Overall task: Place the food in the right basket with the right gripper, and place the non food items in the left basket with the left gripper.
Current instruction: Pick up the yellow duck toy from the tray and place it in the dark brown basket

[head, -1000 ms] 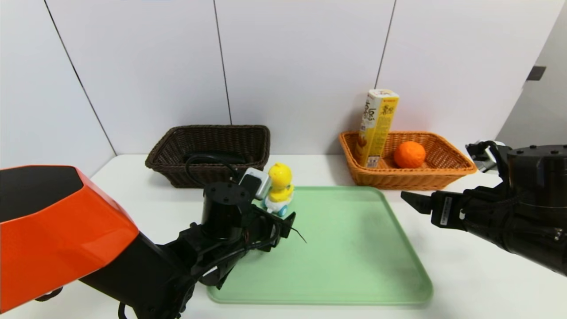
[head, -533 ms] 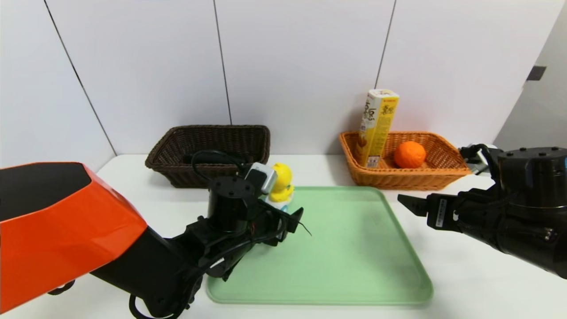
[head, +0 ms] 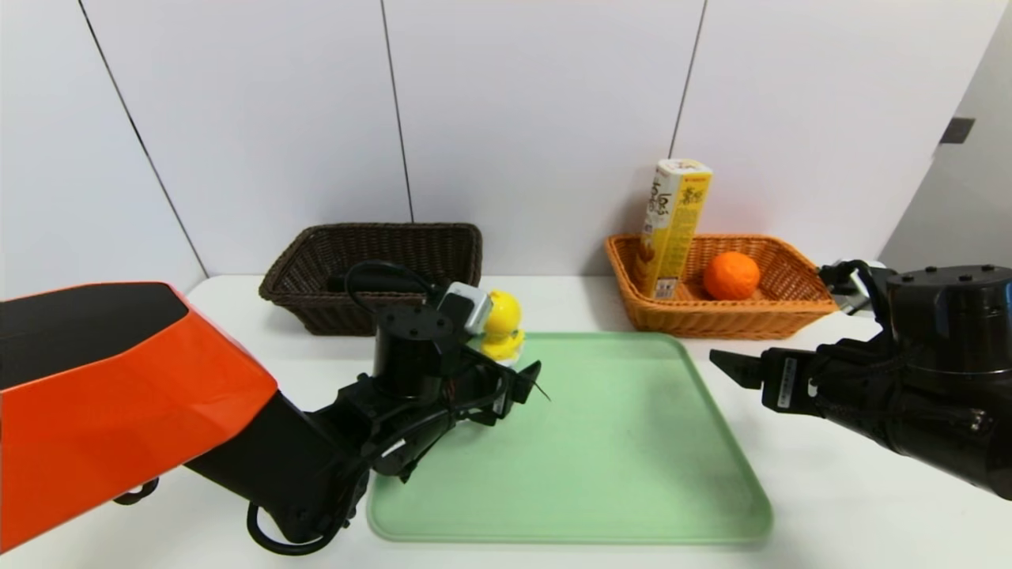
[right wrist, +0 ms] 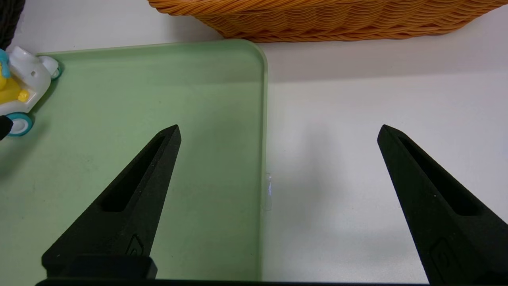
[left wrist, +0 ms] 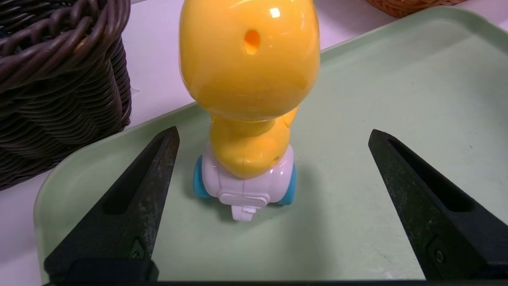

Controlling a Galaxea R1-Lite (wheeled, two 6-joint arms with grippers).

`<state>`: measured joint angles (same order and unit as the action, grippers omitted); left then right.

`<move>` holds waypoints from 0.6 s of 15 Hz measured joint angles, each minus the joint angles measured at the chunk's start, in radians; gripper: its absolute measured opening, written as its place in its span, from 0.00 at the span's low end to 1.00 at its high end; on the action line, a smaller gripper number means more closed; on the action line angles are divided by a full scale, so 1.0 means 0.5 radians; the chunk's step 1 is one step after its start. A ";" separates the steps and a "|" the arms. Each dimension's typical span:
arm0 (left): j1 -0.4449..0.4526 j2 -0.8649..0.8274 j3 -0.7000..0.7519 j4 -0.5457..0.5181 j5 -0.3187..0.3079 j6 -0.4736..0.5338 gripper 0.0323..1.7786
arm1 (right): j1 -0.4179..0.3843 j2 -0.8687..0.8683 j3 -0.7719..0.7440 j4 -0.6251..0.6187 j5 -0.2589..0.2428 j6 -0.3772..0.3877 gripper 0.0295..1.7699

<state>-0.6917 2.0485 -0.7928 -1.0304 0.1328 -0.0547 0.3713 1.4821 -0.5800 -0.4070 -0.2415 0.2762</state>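
The small yellow plastic duck toy on blue wheels stands upright at the corner of the pale green plastic tray nearest the dark brown woven wicker basket, on the white bench. Its long axis runs vertical, big head over a narrower body and white wheeled base. In the left wrist view it shows its back, so it faces away from the left end effector.

That end effector hangs low over the same tray corner, its two black pointed fingers spread wide on either side of the duck and touching nothing. The right end effector waits past the tray's far edge from the duck, also spread wide and empty.

The toy looks light, hard and glossy, so likely slippery (and its wheels could let it roll off under a push). The narrower body just above the base seems the safest place to pinch, rather than the rounded head.

The tall yellow-and-white snack carton and round orange fruit already sit in the bright orange woven wicker basket. Something dark lies in the brown basket, probably the pouch, though it is partly hidden.
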 joint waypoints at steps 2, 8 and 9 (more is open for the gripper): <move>0.004 0.029 -0.021 -0.002 -0.027 -0.001 0.95 | 0.002 0.000 0.000 0.000 0.000 0.000 0.97; 0.017 0.129 -0.132 0.008 -0.039 0.003 0.95 | 0.002 -0.002 0.014 0.000 0.026 0.000 0.97; 0.028 0.138 -0.141 0.010 -0.042 0.004 0.95 | 0.002 -0.002 0.015 0.001 0.026 0.000 0.97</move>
<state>-0.6779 2.1177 -0.8634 -1.0255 0.1119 -0.0528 0.3723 1.4813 -0.5723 -0.4064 -0.2285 0.2760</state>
